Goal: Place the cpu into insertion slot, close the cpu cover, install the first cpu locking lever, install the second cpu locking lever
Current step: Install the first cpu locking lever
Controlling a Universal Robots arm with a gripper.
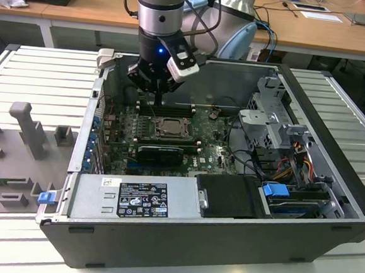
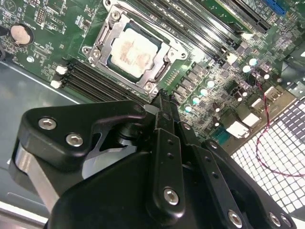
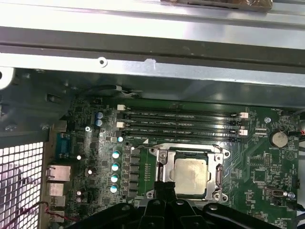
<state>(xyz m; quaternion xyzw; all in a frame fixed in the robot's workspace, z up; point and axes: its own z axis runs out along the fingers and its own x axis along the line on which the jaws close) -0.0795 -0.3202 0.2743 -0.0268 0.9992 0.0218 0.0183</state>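
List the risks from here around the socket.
1. The gripper tip sits at the cpu cover corner, beside the memory slots; a slip could scrape them.
2. The cpu lies bare in the cover's cut-out; drifting inward might scratch it.

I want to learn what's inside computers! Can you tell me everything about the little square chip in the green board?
The cpu is a small flat square chip with a pale silvery-beige metal top that looks smudged. It lies flat in the insertion slot on the green motherboard. The cpu cover, a dull silver frame, lies over its edges, so its middle shows through the cut-out. The gripper hangs by one socket corner, jaws together, not touching the chip.
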